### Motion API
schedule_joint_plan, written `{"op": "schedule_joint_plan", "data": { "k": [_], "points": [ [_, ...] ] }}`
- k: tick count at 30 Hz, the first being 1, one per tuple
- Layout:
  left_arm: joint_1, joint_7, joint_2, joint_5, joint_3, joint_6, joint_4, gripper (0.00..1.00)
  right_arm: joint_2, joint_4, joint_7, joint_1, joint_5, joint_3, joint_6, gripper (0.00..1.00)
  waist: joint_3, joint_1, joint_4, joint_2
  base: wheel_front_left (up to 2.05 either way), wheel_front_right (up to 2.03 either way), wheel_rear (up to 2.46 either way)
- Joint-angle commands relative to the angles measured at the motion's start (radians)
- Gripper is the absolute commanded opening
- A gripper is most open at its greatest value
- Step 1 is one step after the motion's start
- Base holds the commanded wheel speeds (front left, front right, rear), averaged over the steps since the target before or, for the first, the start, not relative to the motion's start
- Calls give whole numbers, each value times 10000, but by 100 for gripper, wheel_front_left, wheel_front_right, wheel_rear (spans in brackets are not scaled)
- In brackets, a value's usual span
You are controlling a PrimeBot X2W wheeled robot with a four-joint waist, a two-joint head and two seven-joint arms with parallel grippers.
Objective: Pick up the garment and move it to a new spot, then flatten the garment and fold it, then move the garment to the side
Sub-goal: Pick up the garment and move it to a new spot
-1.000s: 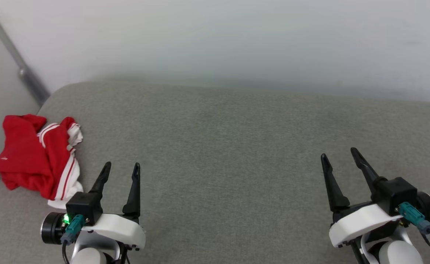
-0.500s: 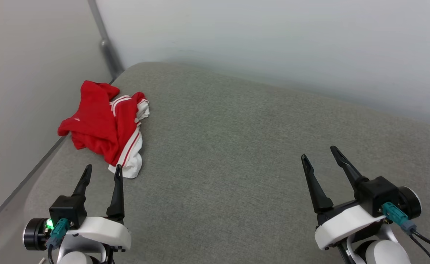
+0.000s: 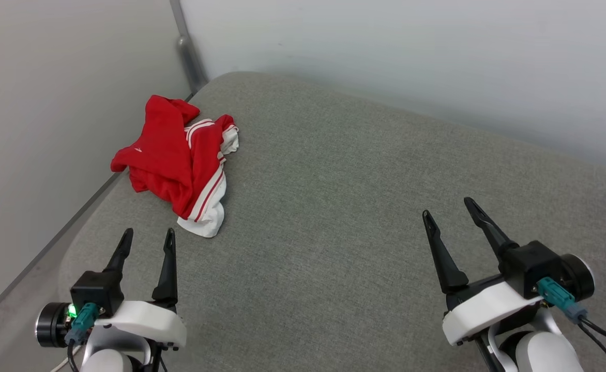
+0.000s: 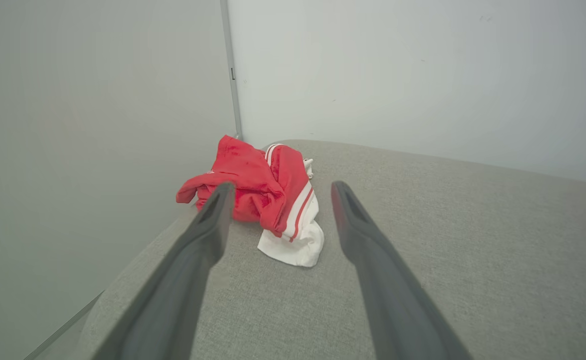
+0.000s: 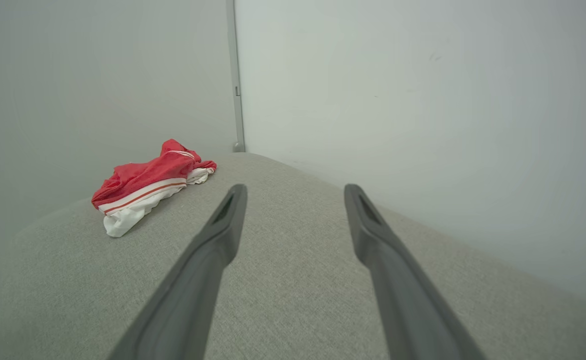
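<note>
On the cushion (image 3: 365, 217), garment (image 3: 179, 155) unmoved; view swung left.

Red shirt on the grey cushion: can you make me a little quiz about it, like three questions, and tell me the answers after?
1. True or false: the left gripper is holding the garment.
2. Pick one: where does the garment lie on the cushion? A) near its far left corner. B) right in the middle. C) hanging off the near edge.
3. Fill the gap: the left gripper and the right gripper both have their fingers ____ (open or shut).

Key: 1 false, as it is apart from the garment and empty. 2 A. 3 open.
</note>
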Motion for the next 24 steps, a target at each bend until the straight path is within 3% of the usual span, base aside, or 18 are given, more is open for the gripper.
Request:
{"op": "schedule_joint_plan", "data": {
  "k": [1,9,16,24],
  "points": [
    [-219,-23,3,-88,30,-29,51,100,9,-97,40,-181,-33,-15,-5,100,200,0,-122,0,0,0,0],
    [-1419,-23,13,-460,363,-32,704,100,3,-473,323,-611,-396,-157,-5,100,1290,0,-778,0,0,0,0],
    [-3871,404,762,-677,622,-23,2600,100,-51,-785,457,-1143,-664,-202,-5,100,2416,0,-1517,0,0,0,0],
    [-6058,2550,2193,-905,815,-31,4737,100,-57,-940,318,-1810,-722,-196,-5,100,3909,0,-2444,0,0,0,0]
  ]
}}
